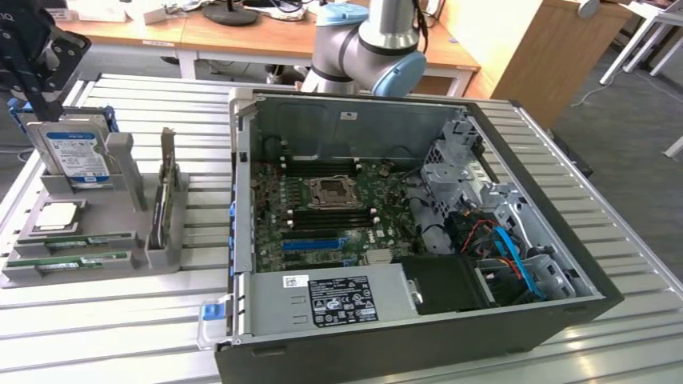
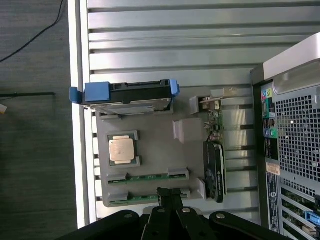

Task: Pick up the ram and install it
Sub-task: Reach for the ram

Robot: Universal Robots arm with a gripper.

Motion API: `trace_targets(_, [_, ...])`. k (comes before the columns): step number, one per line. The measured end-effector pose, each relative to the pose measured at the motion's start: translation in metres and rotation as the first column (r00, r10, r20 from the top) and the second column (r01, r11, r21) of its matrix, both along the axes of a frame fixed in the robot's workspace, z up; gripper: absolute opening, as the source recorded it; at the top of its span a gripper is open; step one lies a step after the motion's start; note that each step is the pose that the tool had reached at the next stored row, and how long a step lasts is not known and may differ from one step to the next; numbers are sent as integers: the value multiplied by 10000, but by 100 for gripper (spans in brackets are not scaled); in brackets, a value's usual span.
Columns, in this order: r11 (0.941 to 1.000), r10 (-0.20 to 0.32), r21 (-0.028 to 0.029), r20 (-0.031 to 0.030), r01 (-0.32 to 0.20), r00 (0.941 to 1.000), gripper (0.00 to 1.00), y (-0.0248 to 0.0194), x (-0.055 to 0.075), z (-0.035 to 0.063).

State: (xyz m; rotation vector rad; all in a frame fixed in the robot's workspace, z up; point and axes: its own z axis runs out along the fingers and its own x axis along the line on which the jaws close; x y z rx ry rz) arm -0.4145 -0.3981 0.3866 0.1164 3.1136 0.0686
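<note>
Ram (image 2: 132, 201) first: where does it lie?

Flat in the outermost slot of the grey holder (image 1: 160, 258), on the slatted tabletop (image 1: 128, 320), to the exterior view's left of the open computer case (image 1: 427, 340). A second stick (image 2: 147, 177) lies parallel in the slot just beside it. Past that sit the processor (image 1: 56, 216) and the upright hard drive (image 1: 73, 156).

What can't you make out?

In the wrist view the fingers (image 2: 168, 196) stand in front of the ram, so a stretch of its length is covered. I cannot tell its chips apart. The black linkage behind the fingers is cut off by the picture's edge. In the exterior view the arm (image 1: 373, 44) shows as grey and blue joints behind the case. Its links run out past the upper edge, and the corner cuts off part of the dark wrist end (image 1: 37, 48).

How is the arm posed?

The wrist end hangs above the holder, over the hard-drive end as the exterior view has it. It points down, and the wrist camera looks straight down onto the holder.

And the fingers against the ram?

Pressed together, pinching nothing. Seen from the wrist they line up over the ram, crossing it nearer its case-side end. The wrist end sits well above the holder, so they look apart from the stick. Where exactly the tips end I cannot tell.
</note>
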Motion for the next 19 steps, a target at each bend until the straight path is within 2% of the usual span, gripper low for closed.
trace_targets(4, [10000,-3,1,0,3,10000,11,-10,-3,0])
trace_targets(15, [10000,-1,0,0,1,10000,11,-134,-6,0])
trace_targets(19, [10000,-1,0,0,1,10000,11,-161,-8,0])
